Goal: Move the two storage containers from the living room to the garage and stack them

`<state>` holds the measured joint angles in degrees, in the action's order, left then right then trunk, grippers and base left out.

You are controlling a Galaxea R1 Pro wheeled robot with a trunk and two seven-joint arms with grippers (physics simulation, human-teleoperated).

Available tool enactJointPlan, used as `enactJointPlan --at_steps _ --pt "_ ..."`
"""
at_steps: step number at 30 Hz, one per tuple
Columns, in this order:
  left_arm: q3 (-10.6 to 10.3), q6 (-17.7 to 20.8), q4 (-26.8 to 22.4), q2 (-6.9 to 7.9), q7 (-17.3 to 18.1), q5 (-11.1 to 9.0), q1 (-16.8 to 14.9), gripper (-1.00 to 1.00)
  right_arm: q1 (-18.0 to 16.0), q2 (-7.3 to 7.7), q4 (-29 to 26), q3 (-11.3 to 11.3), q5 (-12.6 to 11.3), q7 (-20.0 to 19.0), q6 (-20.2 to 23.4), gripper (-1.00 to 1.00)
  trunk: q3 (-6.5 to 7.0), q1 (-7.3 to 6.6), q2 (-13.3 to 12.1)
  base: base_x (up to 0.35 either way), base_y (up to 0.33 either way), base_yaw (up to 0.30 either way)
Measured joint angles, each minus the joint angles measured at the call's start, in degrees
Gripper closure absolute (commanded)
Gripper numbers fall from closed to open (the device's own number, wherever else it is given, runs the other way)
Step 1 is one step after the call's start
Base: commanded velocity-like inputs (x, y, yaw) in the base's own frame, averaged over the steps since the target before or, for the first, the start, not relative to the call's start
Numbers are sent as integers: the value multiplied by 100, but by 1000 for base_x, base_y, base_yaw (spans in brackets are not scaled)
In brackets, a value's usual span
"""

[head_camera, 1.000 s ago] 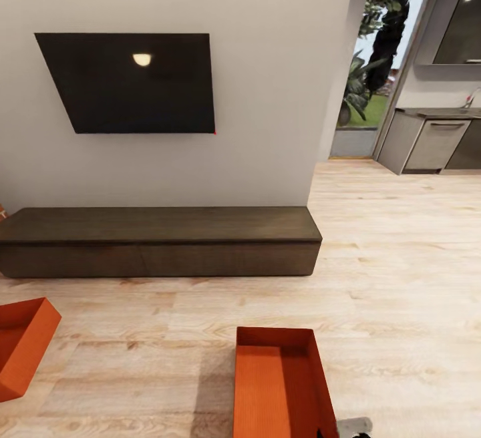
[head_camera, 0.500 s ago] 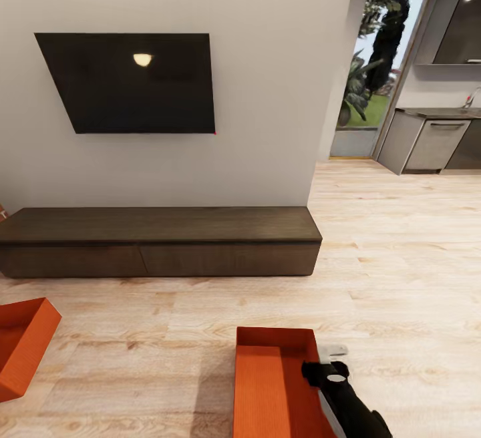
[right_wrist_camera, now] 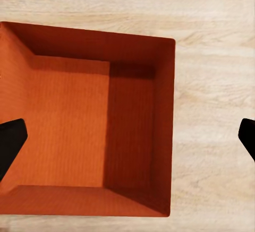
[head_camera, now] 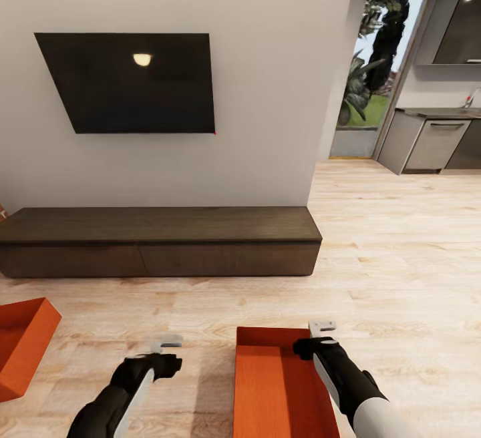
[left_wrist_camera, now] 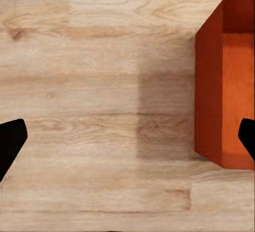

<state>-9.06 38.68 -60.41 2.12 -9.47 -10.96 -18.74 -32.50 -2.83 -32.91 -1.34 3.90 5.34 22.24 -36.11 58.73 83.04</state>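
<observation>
Ahead, the living room's grey wall (head_camera: pixel 267 91) carries a black wall TV (head_camera: pixel 127 83), and beneath it a long dark low cabinet (head_camera: pixel 160 241) sits on the pale wood-plank flooring (head_camera: pixel 401 258). Of the 2 storage containers, 1 orange-red bin (head_camera: pixel 280 384) lies on the planks directly in front of the robot, open side up and empty; the other bin (head_camera: pixel 23 348) sits well apart at the head view's left edge, partly cut off by the frame. The left gripper (head_camera: pixel 166 342) hangs over bare planks just beside the near bin's left wall, and its wrist view shows that bin (left_wrist_camera: pixel 226 83) at one side, with both dark fingertips (left_wrist_camera: pixel 10 142) set wide apart and nothing between them. The right gripper (head_camera: pixel 322 326) hovers above the near bin's right rim near its far corner; its wrist view looks straight down into the bin (right_wrist_camera: pixel 90 120), fingertips (right_wrist_camera: pixel 10 139) spread wide and empty. Nothing stands between either gripper and the near bin. Past the wall's right end, the flooring runs on to a kitchen counter (head_camera: pixel 437 137) and a glazed doorway (head_camera: pixel 377 64) with greenery outside.
</observation>
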Motion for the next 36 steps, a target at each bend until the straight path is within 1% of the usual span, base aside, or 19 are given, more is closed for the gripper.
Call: enactJointPlan --at_steps 1,2,3,7,8,11,14,16,19,24,32,36 --pt "-303 -145 67 1 -15 3 -1 -100 0 0 2 -2 0 -4 1 -100 0 0 0 0 0 0" --pt "-912 -394 430 -11 -23 -42 1 -100 0 -7 17 -5 -6 -6 9 -100 -1 0 0 0 0 0" --pt "-1006 -414 486 -12 -23 -22 -2 -100 3 -12 31 -7 -7 4 16 -100 0 0 0 0 0 0" --pt "-1052 -442 535 -28 -5 -40 -2 -100 8 1 225 -3 -8 45 30 -100 0 0 0 0 0 0" --pt "-1057 -446 539 -50 -1 -45 -2 -100 8 14 341 -2 -4 50 28 -100 0 0 0 0 0 0" --pt "-1074 -486 564 -184 0 -57 -3 -100 6 44 670 -1 32 78 31 -100 0 0 0 0 0 0" --pt "-1081 -499 570 -221 13 -81 -3 -100 3 31 749 -1 37 118 39 -100 0 0 0 0 0 0" --pt "-1083 -523 592 -229 25 -151 -3 -100 3 29 780 -6 39 131 34 -100 0 0 0 0 0 0" --pt "-1086 -588 614 -232 29 -186 -3 -100 5 23 792 -14 45 138 22 -100 0 0 0 42 -34 0" --pt "-1100 -680 626 -232 31 -186 -3 -100 6 19 795 -17 48 142 7 -100 0 -2 0 189 -159 0" --pt "-1118 -700 635 -238 31 -180 -1 -100 6 6 803 -17 48 148 2 -100 0 -2 0 231 -197 0" --pt "-1126 -699 635 -261 37 -183 4 -100 8 -1 828 -17 35 156 16 -100 0 -1 0 83 -73 0"
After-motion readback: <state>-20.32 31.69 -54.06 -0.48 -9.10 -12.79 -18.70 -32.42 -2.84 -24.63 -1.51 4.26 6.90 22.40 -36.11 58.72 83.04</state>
